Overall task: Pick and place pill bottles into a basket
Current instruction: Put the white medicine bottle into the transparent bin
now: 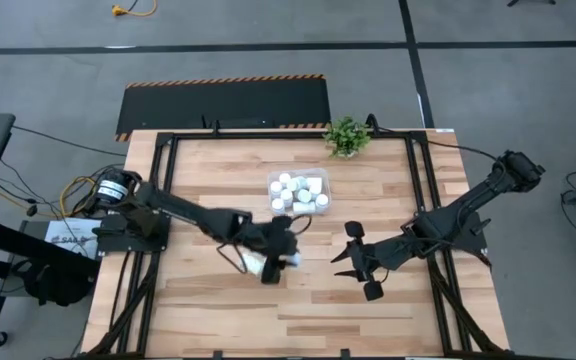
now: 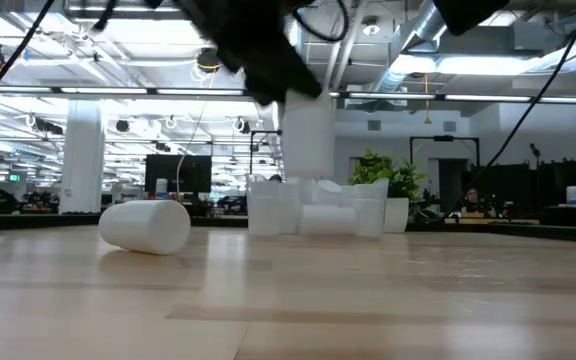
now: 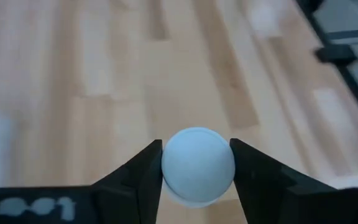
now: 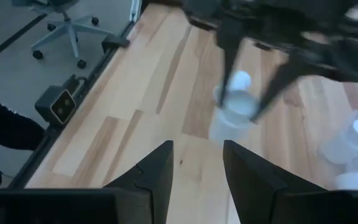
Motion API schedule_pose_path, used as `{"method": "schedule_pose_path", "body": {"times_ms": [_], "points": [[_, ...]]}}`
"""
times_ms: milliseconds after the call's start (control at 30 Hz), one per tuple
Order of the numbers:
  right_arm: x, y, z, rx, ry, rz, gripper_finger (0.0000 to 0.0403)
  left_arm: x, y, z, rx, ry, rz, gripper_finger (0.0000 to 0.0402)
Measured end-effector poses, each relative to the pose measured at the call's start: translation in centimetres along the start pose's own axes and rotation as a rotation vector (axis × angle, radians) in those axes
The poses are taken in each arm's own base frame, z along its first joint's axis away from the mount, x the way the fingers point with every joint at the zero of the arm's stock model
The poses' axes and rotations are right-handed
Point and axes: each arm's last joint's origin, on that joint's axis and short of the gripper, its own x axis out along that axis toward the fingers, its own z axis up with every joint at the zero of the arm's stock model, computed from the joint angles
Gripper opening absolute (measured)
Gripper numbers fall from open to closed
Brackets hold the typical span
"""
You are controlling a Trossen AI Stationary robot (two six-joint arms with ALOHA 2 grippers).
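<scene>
Pale wood planks form the table [image 1: 218, 310], which is set in a black frame on a grey floor. Over its middle, the left gripper [image 1: 278, 262] is closed on a white bottle [image 3: 197, 165], one finger [image 3: 143, 180] pressed against each side; in the low view the held bottle [image 2: 308, 140] hangs upright, clear of the wood. A second bottle [image 2: 146, 225] lies on its side on the table, just beside the gripper as seen from above. The basket [image 1: 300, 192], a clear bin holding several white bottles, stands toward the far edge near a small plant [image 1: 347, 136]. The right gripper [image 1: 360, 264] waits right of centre with its fingers [image 4: 157, 174] parted and nothing between them, well apart from the basket. Behind the table, an open office with ceiling lights and ducts is seen, and an office chair [image 4: 64, 31] stands on the floor.
</scene>
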Motion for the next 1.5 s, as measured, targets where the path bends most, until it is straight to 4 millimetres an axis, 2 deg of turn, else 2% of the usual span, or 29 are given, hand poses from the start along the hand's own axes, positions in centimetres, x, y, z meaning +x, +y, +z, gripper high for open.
{"method": "schedule_pose_path", "body": {"times_ms": [267,400,467,700,867,967,1233,1500], "points": [[-1.6,-1.2,1.0,-0.018,0.010,-0.029,0.0132,-4.0,5.2,6.5,0.053,0.005,0.219,0.0157],[-2.4,-2.7,1.3,-0.011,-0.009,-0.073,0.0132,-6.0,8.4,8.6,0.081,-0.039,0.295,0.0156],[-2.8,-3.6,1.5,0.005,-0.027,-0.103,0.0132,-6.9,10.2,9.1,0.089,-0.060,0.317,0.0155],[-3.6,-6.9,1.6,0.048,-0.048,-0.215,0.0131,-8.1,16.3,7.9,0.053,-0.068,0.279,0.0157],[-3.4,-9.0,1.5,0.076,-0.038,-0.289,0.0131,-7.2,19.5,6.8,0.060,-0.089,0.243,0.0156],[-3.1,-10.1,1.2,0.097,-0.014,-0.326,0.0131,-5.8,20.9,5.9,0.060,-0.083,0.208,0.0157],[-3.3,-12.1,0.8,0.141,-0.003,-0.398,0.0131,-1.9,22.7,4.0,0.085,-0.041,0.206,0.0156],[-3.4,-12.2,0.8,0.148,-0.003,-0.401,0.0131,-0.9,23.4,3.5,0.125,-0.035,0.238,0.0157]]}}
